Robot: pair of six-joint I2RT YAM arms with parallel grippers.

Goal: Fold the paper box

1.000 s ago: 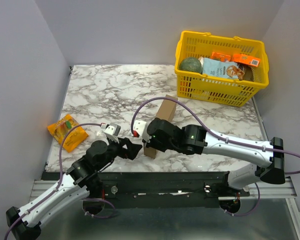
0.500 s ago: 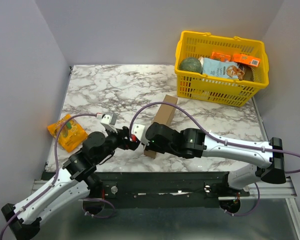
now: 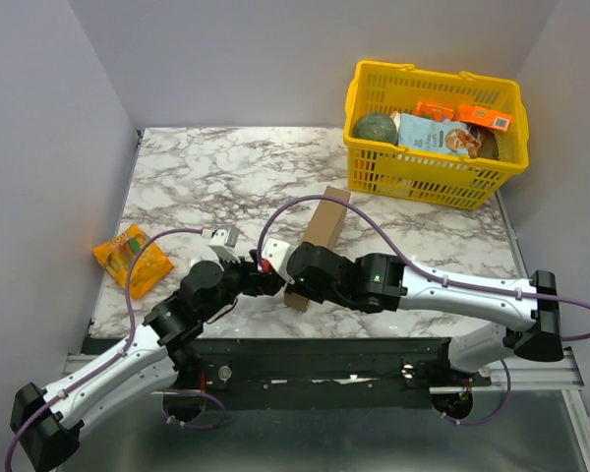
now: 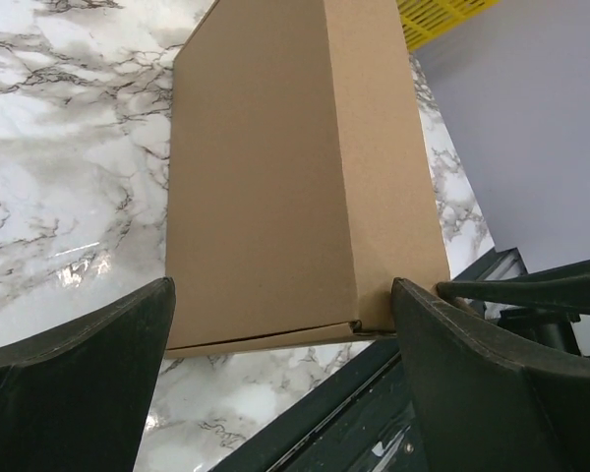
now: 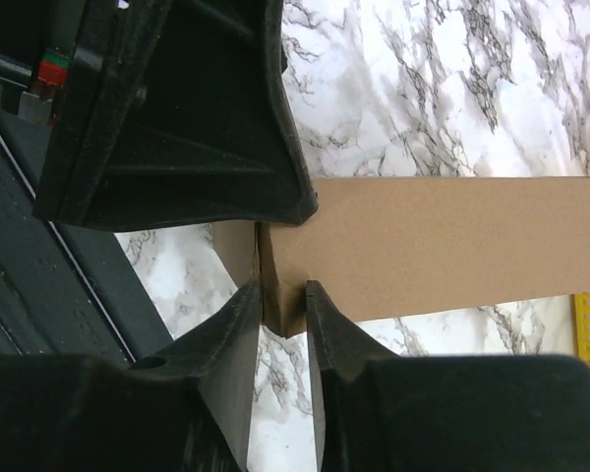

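Grey walls close in a marble worktop (image 3: 197,177), with a yellow basket (image 3: 433,128) of groceries at the far right and an orange packet (image 3: 133,258) well off to the left. The box (image 4: 265,177) lies near the front edge, about the middle, its long body running away towards the basket. It looks formed already: closed faces, and one seam line showing low at the near end.

Both arms meet at that near end. The left hand (image 4: 282,295) is spread as wide as it goes, one finger on each side of the box end; the right-side finger sits just beside the corner and the other stands a little apart. The right hand (image 5: 283,287) has its fingers nearly pressed together, opening slightly at the near corner of the box.

I'd say the step is settling that last end. To do it well, the right hand should steady the corner while the spread hand closes squarely across the walls, gently enough not to crush the corrugate. Any push should go away from the front edge, since the box sits close to it.
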